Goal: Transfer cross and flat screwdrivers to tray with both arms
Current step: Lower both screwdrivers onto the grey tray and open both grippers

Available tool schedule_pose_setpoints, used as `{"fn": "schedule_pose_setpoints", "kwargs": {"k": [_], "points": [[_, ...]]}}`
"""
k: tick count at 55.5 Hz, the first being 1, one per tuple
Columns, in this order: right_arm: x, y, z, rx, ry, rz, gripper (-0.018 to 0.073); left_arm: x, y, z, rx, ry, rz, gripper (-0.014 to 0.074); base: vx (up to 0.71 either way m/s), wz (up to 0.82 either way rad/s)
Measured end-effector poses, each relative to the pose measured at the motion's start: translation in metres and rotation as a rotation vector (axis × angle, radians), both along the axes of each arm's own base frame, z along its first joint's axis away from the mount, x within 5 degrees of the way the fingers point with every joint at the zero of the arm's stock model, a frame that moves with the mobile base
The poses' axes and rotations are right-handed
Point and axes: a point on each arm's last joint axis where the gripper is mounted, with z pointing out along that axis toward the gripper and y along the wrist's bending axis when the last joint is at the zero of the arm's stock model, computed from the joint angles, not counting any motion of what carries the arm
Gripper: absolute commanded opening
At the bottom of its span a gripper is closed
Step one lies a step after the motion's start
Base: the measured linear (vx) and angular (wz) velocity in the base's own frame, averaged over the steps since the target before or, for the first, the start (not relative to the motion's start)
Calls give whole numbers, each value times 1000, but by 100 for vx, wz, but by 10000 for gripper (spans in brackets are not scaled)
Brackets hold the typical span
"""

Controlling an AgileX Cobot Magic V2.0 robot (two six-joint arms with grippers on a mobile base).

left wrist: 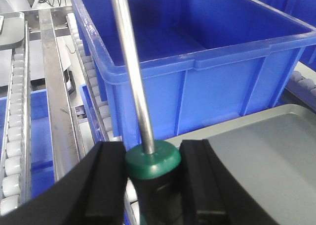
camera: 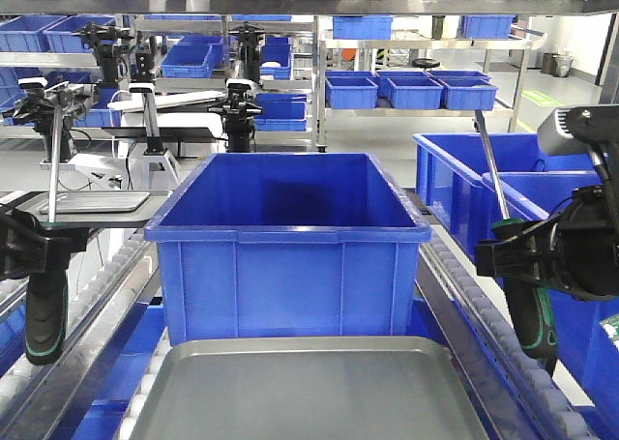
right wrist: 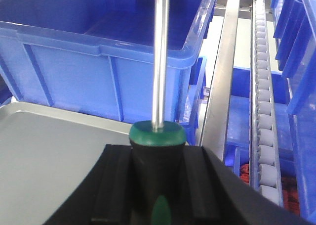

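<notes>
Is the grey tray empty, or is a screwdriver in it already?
Empty as far as shown: tray bare, both screwdrivers held beside it.

Two screwdrivers, black handles, green collars: left [camera: 45, 305] and right [camera: 527, 309], shafts up, handles hanging. Grey tray [camera: 309, 392], low between them.

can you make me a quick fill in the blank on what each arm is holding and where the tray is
1. Each gripper, left and right, is shut on a ____.
2. The grey tray holds ____ screwdrivers so far.
3. The big bin behind the tray is coloured ____.

Missing words: screwdriver; no; blue
</notes>
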Motion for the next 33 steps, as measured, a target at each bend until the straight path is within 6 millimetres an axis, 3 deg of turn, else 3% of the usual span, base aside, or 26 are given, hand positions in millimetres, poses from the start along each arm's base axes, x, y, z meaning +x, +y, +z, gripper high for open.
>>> {"fn": "schedule_pose_setpoints", "kwargs": {"k": [9, 15, 24, 33], "points": [[1, 6, -1, 98, 35, 12, -8, 3, -9, -1, -150, 39, -21, 3, 0, 0], [12, 18, -16, 166, 132, 54, -8, 13, -33, -14, -250, 135, -95, 3, 0, 0], [38, 34, -48, 209, 260, 123, 2, 35, -73, -55, -254, 307, -187, 4, 0, 0], [63, 46, -87, 202, 381, 155, 62, 54, -96, -94, -225, 428, -207, 24, 0, 0]]}}
